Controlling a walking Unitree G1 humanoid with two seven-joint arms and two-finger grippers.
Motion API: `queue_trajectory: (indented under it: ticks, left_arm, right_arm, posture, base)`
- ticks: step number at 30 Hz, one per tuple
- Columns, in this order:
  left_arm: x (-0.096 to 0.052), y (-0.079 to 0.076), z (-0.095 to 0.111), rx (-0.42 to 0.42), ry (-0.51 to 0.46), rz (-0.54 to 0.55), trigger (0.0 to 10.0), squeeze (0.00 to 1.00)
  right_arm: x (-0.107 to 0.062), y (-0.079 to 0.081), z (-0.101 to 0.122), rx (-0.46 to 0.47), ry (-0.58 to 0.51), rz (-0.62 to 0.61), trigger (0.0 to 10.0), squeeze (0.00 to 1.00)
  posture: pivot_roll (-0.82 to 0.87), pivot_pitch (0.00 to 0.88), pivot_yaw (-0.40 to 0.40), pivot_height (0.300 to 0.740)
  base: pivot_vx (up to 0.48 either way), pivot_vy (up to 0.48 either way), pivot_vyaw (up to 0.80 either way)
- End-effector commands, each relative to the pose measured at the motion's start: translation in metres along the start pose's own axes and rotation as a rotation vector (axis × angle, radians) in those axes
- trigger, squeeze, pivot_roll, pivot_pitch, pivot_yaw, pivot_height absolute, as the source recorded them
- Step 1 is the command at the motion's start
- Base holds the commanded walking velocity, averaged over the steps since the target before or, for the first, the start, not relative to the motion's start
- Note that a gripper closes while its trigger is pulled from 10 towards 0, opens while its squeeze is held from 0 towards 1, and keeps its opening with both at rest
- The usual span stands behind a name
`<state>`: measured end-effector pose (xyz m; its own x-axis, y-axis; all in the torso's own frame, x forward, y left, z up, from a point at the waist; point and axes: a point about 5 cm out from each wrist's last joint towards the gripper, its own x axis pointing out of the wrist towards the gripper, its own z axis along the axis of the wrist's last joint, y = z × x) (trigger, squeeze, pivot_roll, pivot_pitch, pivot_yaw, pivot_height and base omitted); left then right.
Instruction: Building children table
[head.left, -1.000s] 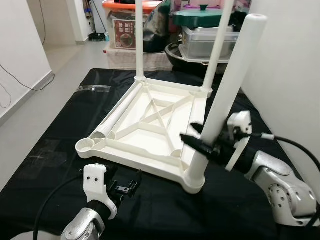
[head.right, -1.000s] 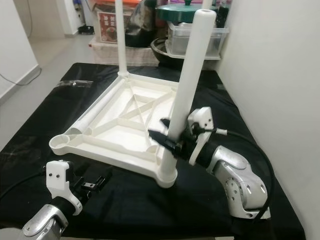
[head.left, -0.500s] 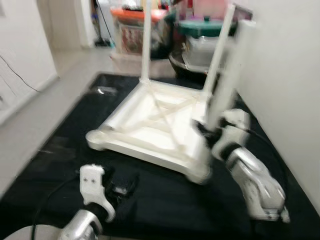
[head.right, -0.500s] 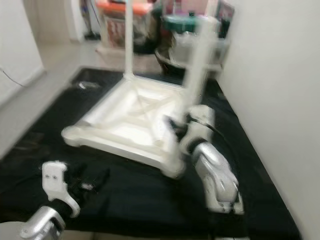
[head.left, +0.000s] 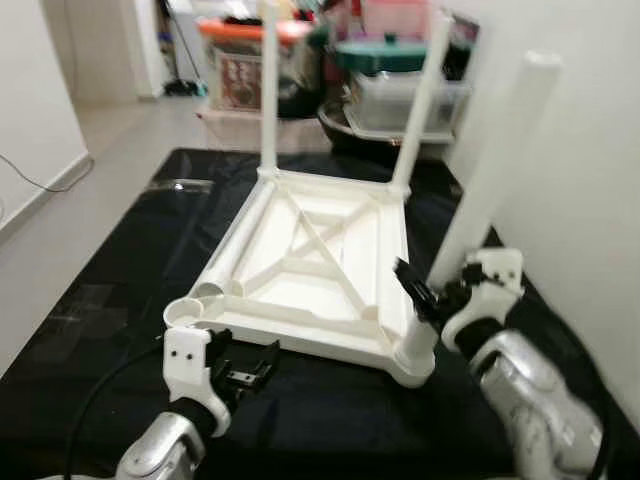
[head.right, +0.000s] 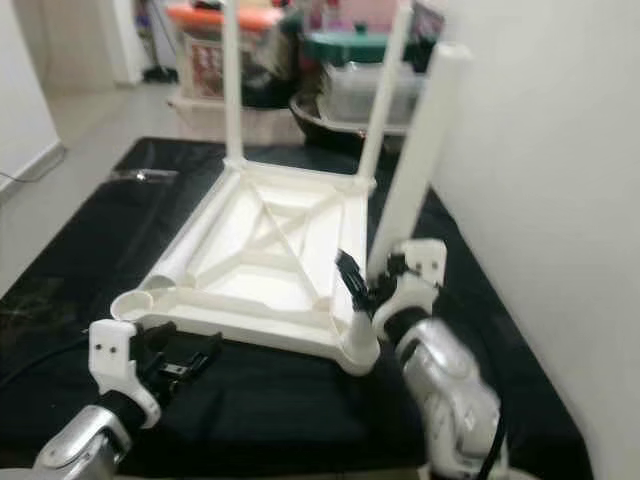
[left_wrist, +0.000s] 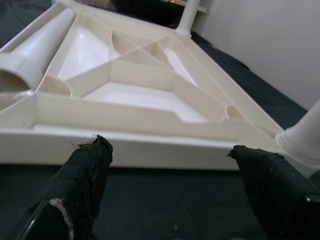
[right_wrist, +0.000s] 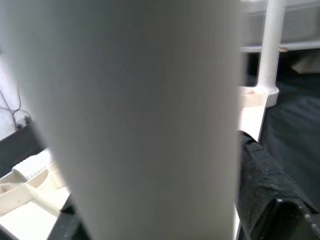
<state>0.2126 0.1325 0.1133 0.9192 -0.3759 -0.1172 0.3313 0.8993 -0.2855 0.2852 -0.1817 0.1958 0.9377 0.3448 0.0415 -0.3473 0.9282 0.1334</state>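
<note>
Since the tilted table leg (head.left: 487, 175) is grasped by the right gripper (head.left: 432, 292), its socket (head.left: 413, 352) could be strained; the left gripper (head.left: 243, 372) is held released.

White table (head.left: 330, 270), black cloth (head.left: 120, 270)

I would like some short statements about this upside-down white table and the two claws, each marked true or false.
1. The white table top lies upside down on the black cloth. True.
2. All four legs stand in their sockets. False: one loose leg lies inside the frame.
3. The right claw grips the near right leg. True.
4. The left claw holds a leg. False: it is open, beside the table's near edge.
</note>
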Motion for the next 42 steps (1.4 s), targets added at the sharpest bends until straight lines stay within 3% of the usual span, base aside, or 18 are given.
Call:
queue_trajectory:
  ticks: [1,8,11,13,14,18,19,22,28,31,32,34,35,36,37,40,41,42]
  left_arm:
    - [-0.001,0.001,-0.003,-0.011,0.005,0.014,10.0,0.00]
    - [0.002,0.002,-0.002,-0.013,-0.003,0.008,10.0,0.00]
    - [0.001,0.002,-0.003,-0.015,0.000,0.009,10.0,0.00]
    - [0.001,0.002,-0.003,-0.016,0.000,0.011,10.0,0.00]
    - [0.000,0.003,-0.003,-0.015,0.002,0.016,10.0,0.00]
    - [-0.002,0.002,-0.003,-0.018,0.006,0.013,10.0,0.00]
    - [-0.001,0.002,-0.003,-0.018,0.009,0.005,10.0,0.00]
    - [-0.001,0.001,-0.003,-0.013,0.015,-0.008,10.0,0.00]
    - [-0.003,0.002,-0.003,-0.010,0.023,-0.006,10.0,0.00]
    - [-0.005,0.002,-0.003,-0.009,0.024,-0.002,10.0,0.00]
    - [-0.005,0.001,-0.003,-0.017,0.024,-0.002,10.0,0.00]
    - [-0.005,0.001,-0.003,-0.017,0.024,-0.002,10.0,0.00]
    - [-0.004,0.000,-0.003,-0.021,0.022,-0.007,10.0,0.00]
    - [-0.004,0.000,-0.003,-0.021,0.022,-0.007,10.0,0.00]
    - [-0.003,-0.002,-0.003,-0.021,0.022,-0.017,10.0,0.00]
    - [-0.002,-0.003,-0.002,-0.020,0.023,-0.024,10.0,0.00]
    - [-0.001,-0.005,-0.003,-0.021,0.020,-0.027,10.0,0.00]
    - [-0.001,-0.006,-0.003,-0.022,0.019,-0.027,10.0,0.00]
  right_arm:
    - [0.001,0.003,0.009,0.019,-0.020,0.176,10.0,0.00]
    - [-0.011,0.024,0.007,0.082,0.046,0.632,10.0,0.00]
    - [-0.020,0.040,-0.013,0.048,0.117,0.806,6.5,0.00]
    - [-0.021,0.042,-0.017,0.045,0.130,0.828,6.5,0.00]
    - [-0.018,0.041,-0.023,0.065,0.146,0.786,0.0,0.00]
    - [0.004,0.018,-0.043,0.066,0.208,0.398,0.0,0.00]
    - [0.014,-0.014,-0.059,0.066,0.280,-0.037,0.0,0.00]
    - [0.005,-0.043,-0.070,0.078,0.324,-0.384,0.0,0.00]
    - [-0.035,-0.045,-0.086,0.115,0.354,-0.726,0.0,0.00]
    - [-0.043,-0.027,-0.091,0.137,0.377,-0.698,0.0,0.00]
    - [-0.033,-0.003,-0.085,0.154,0.333,-0.507,10.0,0.00]
    - [-0.033,-0.003,-0.085,0.154,0.333,-0.507,10.0,0.00]
    - [-0.025,0.015,-0.076,0.175,0.273,-0.352,10.0,0.51]
    - [-0.025,0.015,-0.076,0.175,0.273,-0.352,10.0,0.51]
    - [-0.017,0.029,-0.065,0.194,0.234,-0.144,10.0,1.00]
    - [-0.013,0.038,-0.057,0.207,0.216,-0.022,10.0,1.00]
    - [-0.011,0.039,-0.027,0.153,0.144,0.280,10.0,0.00]
    - [-0.013,0.036,-0.013,0.118,0.106,0.380,10.0,0.00]
  posture:
    - [0.13,0.000,-0.075,0.740]
    - [0.14,0.000,-0.092,0.740]
    - [0.16,0.000,-0.102,0.740]
    - [0.16,0.000,-0.102,0.740]
    - [0.16,0.000,-0.098,0.740]
    - [0.15,0.000,-0.087,0.740]
    - [0.14,0.000,-0.079,0.740]
    - [0.14,0.000,-0.075,0.740]
    - [0.14,0.000,-0.071,0.740]
    - [0.13,0.000,-0.071,0.740]
    - [0.12,0.000,-0.069,0.740]
    - [0.12,0.000,-0.069,0.740]
    - [0.12,0.000,-0.067,0.740]
    - [0.12,0.000,-0.067,0.740]
    - [0.12,0.000,-0.068,0.740]
    - [0.12,0.000,-0.068,0.740]
    - [0.12,0.000,-0.082,0.740]
    - [0.12,0.000,-0.082,0.740]
  base:
    - [0.000,0.000,0.00]
    - [0.000,0.000,0.00]
    - [0.000,0.000,0.00]
    - [0.000,0.000,0.00]
    - [0.000,0.000,0.00]
    - [0.000,0.000,0.00]
    - [0.000,0.000,0.00]
    - [0.000,0.000,0.00]
    - [0.000,0.000,0.00]
    - [0.000,0.000,0.00]
    - [0.000,0.000,0.00]
    - [0.000,0.000,0.00]
    - [0.000,0.000,0.00]
    - [0.000,0.000,0.00]
    - [0.000,0.000,0.00]
    - [0.000,0.000,0.00]
    - [0.000,0.000,0.00]
    - [0.000,0.000,0.00]
